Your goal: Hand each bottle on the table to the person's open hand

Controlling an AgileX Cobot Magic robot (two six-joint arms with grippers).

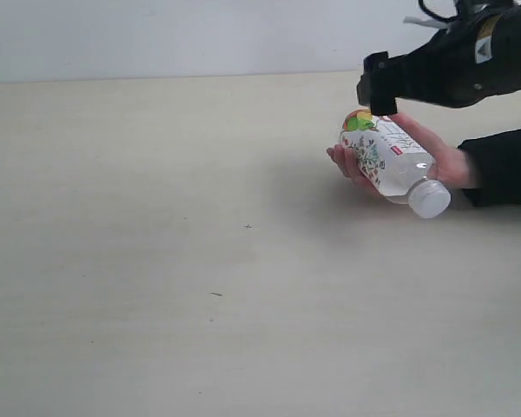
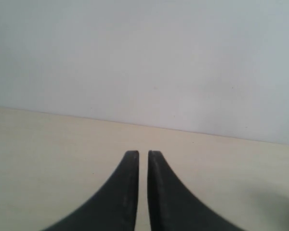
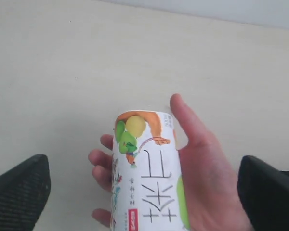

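White-cap bottle point(image 1: 389, 161) lies in person's open hand point(image 1: 447, 161), right side of surface point(image 1: 156, 261). Long axis diagonal in ext view: cap end lower, pointing right, base up-left. R claw point(image 1: 378, 85) just above it, spread wide, empty. L claw point(image 2: 143, 159) nearly pressed together, empty.

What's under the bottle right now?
The person's open hand lies under the bottle, cradling it on its side. The patch of table directly beneath them is bare.

A white-capped bottle point(image 1: 387, 158) lies across the person's open hand point(image 1: 448, 162), the right end effector point(image 1: 377, 85) just above it.
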